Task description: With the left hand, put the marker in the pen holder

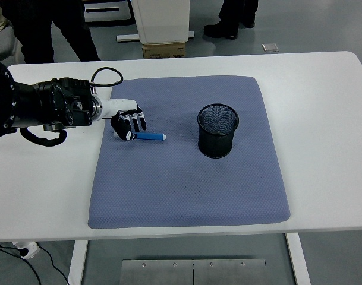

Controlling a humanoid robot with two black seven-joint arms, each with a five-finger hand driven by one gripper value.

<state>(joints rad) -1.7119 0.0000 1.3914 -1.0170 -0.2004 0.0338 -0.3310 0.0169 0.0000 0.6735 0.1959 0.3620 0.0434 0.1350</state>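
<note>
Head view shows the robot's left hand (128, 124), black-fingered on a white wrist, reaching in from the left edge and curled down over the near end of a blue marker with a white cap end (146, 136). The marker lies flat on a blue-grey padded mat (186, 190), its length running roughly left to right, its free end aimed toward a black wire-mesh pen holder (217, 130). The fingers (135, 123) look bent around the marker's left end and touching it, but whether they have closed into a firm grip cannot be told from this angle; the marker does not appear lifted off the mat.

Gripping at one end probably leaves most of the barrel free, so it can later be tipped upright and dropped tip-first into the cup.

The pen holder stands upright to the right of the marker, well apart from it, with its mouth open and nothing seen inside. Between the two lies bare mat, so the path across is unobstructed. The hand works just inside the mat's left border, with white table (44, 184) beyond it. No right arm shows. People's legs (44, 29) stand past the table's far edge, away from the work.
</note>
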